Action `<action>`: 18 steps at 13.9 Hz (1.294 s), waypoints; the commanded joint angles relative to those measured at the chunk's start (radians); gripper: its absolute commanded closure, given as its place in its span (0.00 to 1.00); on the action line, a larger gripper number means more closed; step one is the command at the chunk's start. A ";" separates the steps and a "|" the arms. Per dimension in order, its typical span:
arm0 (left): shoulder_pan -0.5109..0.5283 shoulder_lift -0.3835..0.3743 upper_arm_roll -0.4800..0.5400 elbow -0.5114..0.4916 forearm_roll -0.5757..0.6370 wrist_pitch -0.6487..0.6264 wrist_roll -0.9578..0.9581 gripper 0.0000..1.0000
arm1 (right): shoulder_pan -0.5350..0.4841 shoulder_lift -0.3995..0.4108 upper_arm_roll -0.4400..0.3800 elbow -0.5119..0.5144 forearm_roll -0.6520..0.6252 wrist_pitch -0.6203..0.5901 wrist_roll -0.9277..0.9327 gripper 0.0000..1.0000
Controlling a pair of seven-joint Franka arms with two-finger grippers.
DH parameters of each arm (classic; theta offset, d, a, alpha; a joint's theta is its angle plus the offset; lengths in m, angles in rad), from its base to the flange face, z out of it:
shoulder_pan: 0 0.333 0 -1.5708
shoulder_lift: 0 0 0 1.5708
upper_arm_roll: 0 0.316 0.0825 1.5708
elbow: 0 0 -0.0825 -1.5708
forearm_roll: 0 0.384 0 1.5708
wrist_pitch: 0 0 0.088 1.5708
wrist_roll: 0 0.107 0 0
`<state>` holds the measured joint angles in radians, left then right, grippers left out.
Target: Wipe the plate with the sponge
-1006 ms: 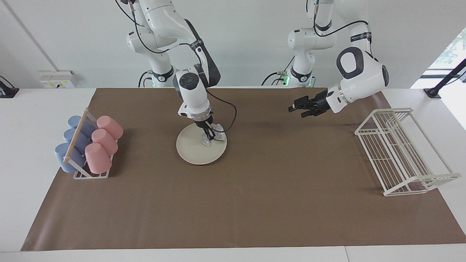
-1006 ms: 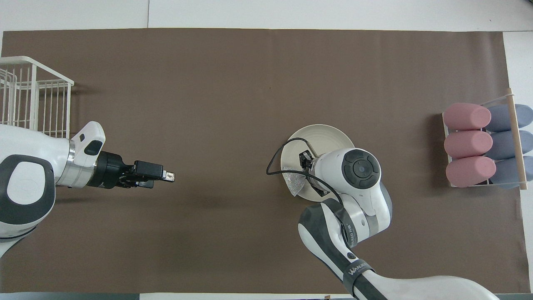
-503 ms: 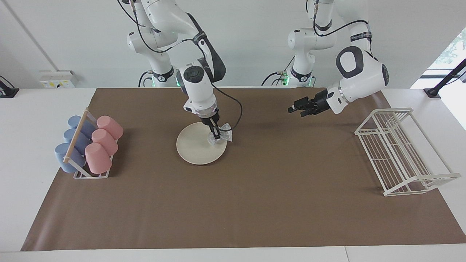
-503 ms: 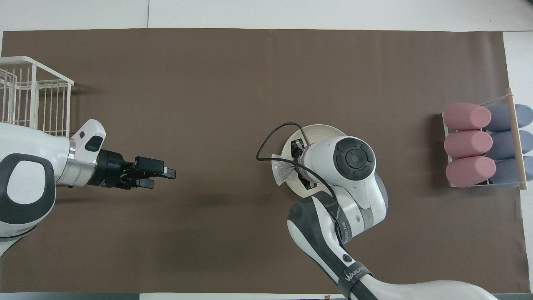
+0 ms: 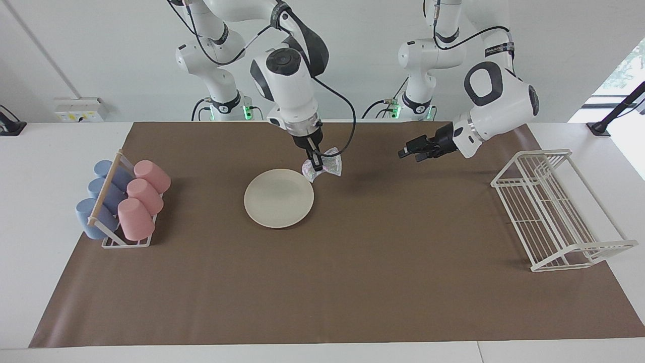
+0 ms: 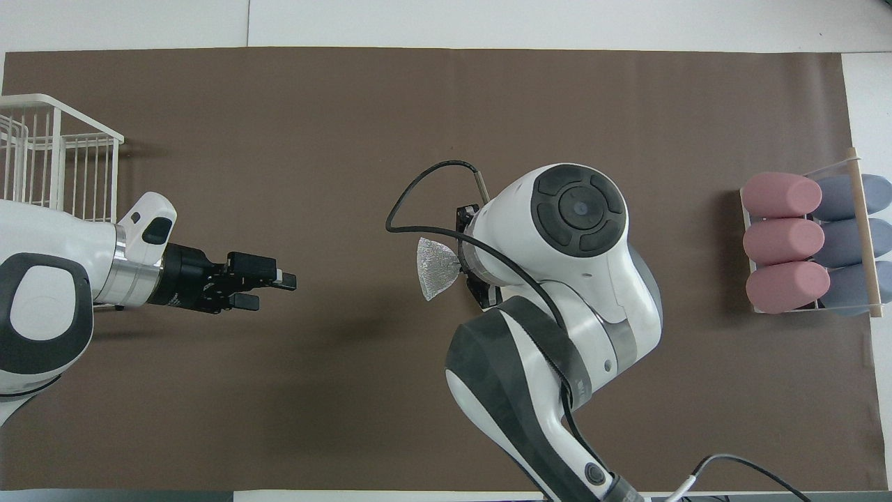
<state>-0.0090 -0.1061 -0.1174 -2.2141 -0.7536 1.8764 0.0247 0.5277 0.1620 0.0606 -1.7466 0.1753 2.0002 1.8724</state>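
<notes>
A robotics lab: two white arms are mounted at a tabletop [image 5: 60,151] covered by a brown mat [image 5: 352,282], against bare white walls.

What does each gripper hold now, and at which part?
The right gripper holds the sponge, pinched near its middle, above the mat beside the plate. The left gripper holds nothing.

- The plate [image 5: 278,198] is showing plain cream-white.
- The sponge [image 5: 322,168] is glinting silvery-grey, with a fine mesh pattern.
- The mat [image 5: 352,282] is lying plain brown over a white table [image 5: 35,212].
- Three cups [image 5: 143,198] are showing pink, and three [image 5: 101,197] beside them are showing grey-blue, in a white rack [image 5: 126,243] with a pale wooden bar.
- The wire rack [image 5: 554,212] is showing white.
- Both arms are showing white with dark grey joints; the right gripper [image 5: 316,169] and left gripper [image 5: 410,151] are showing black.
</notes>
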 commanded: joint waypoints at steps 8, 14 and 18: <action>-0.025 -0.004 -0.001 -0.030 -0.481 -0.094 0.309 0.00 | 0.109 0.014 0.002 0.058 -0.054 -0.041 0.160 1.00; -0.167 0.019 0.001 -0.064 -0.622 0.004 0.428 0.02 | 0.107 0.014 0.004 0.056 -0.054 -0.034 0.157 1.00; -0.171 0.019 0.002 -0.068 -0.621 -0.008 0.429 0.38 | 0.107 0.014 0.004 0.055 -0.054 -0.032 0.157 1.00</action>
<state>-0.1720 -0.0820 -0.1270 -2.2705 -1.3580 1.8639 0.4338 0.6463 0.1671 0.0557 -1.7075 0.1361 1.9711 2.0211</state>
